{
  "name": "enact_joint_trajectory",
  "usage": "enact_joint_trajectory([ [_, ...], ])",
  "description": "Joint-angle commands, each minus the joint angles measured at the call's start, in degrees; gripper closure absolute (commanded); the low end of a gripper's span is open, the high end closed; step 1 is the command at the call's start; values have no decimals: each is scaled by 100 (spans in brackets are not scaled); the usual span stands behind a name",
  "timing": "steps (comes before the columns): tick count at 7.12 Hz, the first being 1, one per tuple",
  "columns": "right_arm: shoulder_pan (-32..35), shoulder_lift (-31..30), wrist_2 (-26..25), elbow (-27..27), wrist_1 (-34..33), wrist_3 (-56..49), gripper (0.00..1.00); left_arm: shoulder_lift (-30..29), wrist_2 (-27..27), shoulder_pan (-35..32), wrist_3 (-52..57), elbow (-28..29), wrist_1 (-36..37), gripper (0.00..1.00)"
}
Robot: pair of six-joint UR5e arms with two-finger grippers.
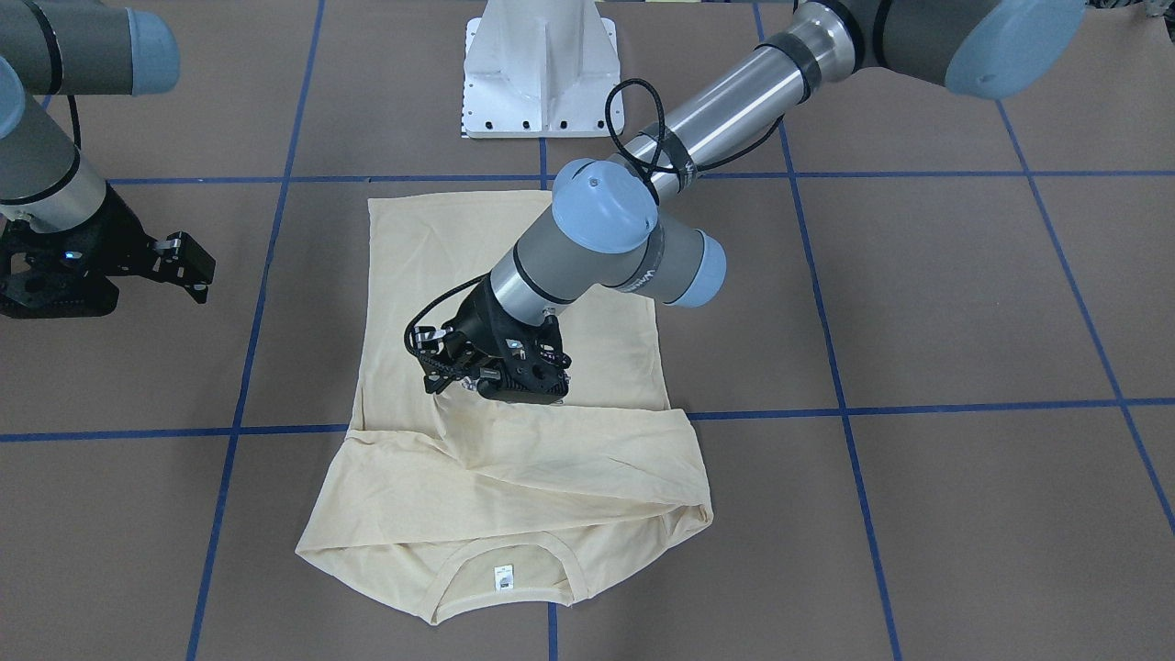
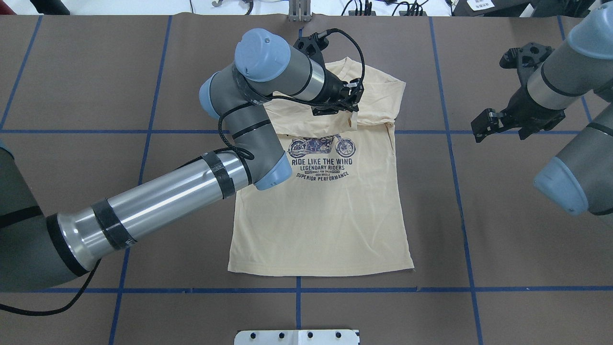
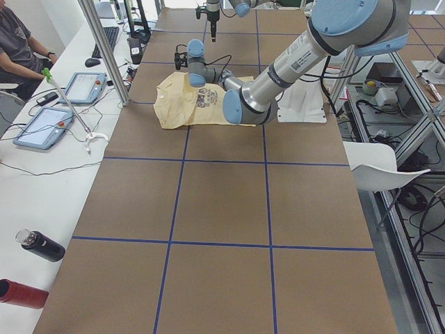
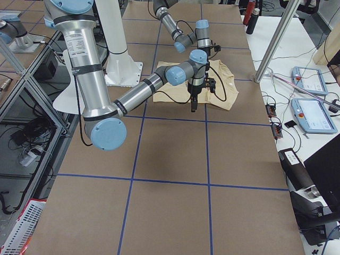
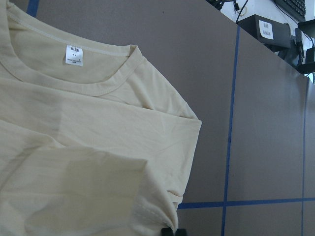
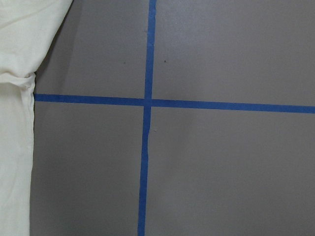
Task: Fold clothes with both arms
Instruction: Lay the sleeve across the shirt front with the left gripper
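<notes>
Honestly, with the left gripper [image 1: 477,381] pinched on the sleeve [image 2: 325,122] folded across the shirt [image 2: 321,225], which lies flat mid-table with its collar [image 5: 106,89] far, I'd lower it gently, wrinkle-free, before releasing, while the right gripper [image 2: 481,125] hangs wide open off right.

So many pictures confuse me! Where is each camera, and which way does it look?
Front: across the table, facing the robot; shirt, left arm, right arm, base.
Overhead: behind the robot, looking down; both arms.
Left side: table's end; left arm nearest.
Right side: other end; right arm nearest.
Left wrist: down at the label; left claw tips.
Right wrist: down at table, shirt edge; no body.
Shared: every view catches the shirt.
</notes>
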Motion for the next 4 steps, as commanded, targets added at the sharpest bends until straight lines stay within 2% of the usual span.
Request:
enact_joint_trajectory([
  [1,2,-6,-3,-8,0,4,0,-38,276,87,-2,170,-295,100],
  [3,2,12,-12,-8,0,4,0,-65,400,105,7,312,-499,100],
  [4,11,38,-3,-69,0,4,0,-48,523,157,33,321,-691,22],
])
